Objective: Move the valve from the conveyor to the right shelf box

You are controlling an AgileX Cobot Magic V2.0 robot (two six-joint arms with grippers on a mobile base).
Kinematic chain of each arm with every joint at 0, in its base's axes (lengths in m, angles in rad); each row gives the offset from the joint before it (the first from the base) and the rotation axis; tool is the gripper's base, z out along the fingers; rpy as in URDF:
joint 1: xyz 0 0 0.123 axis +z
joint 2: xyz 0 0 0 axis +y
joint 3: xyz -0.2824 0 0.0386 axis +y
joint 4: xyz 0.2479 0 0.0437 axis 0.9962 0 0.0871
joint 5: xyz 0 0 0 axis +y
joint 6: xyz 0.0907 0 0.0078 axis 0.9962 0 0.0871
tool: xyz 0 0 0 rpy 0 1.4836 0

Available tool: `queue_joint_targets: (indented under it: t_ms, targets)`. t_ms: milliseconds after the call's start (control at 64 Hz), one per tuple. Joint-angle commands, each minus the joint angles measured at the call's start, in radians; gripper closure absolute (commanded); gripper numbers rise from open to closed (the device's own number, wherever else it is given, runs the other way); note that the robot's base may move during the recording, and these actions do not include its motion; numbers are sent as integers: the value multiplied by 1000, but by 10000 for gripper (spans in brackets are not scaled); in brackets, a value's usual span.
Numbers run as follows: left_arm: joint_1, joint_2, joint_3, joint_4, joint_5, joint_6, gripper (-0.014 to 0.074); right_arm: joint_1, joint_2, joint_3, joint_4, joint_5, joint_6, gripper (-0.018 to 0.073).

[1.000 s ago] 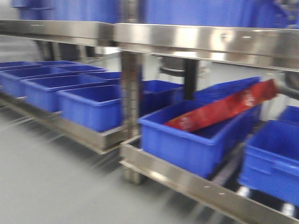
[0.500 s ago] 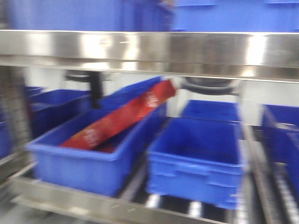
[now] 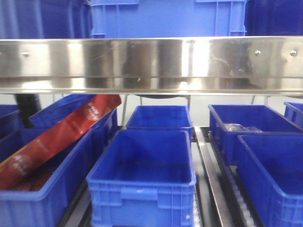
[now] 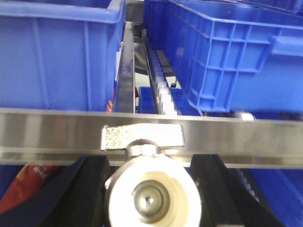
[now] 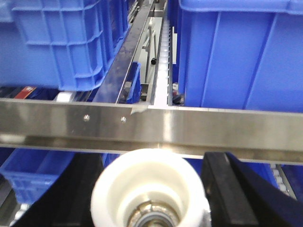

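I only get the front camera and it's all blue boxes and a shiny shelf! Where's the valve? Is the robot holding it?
Observer: Yes. In the left wrist view, the left gripper is closed on a white valve, with a black finger on each side.
Operator: What's the other hand doing?
Observer: The right gripper grips a second white valve.
Operator: Are they in a box yet?
Observer: No. Both sit on the near side of the steel shelf rail, outside the blue boxes.

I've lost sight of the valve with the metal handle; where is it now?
Left wrist view, bottom centre: the valve sits in the left gripper, just before the shelf's steel rail.
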Motion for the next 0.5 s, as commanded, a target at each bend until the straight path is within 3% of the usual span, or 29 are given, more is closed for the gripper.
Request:
queue_joint_targets:
  t_ms: [0, 484]
  targets:
    - [-5, -8, -7, -1, -62, -5, 707, -3, -6, -8, -3, -79, -7, 721]
    - [-5, -8, -7, -1, -62, -5, 707, -3, -6, -8, -3, -79, -7, 721]
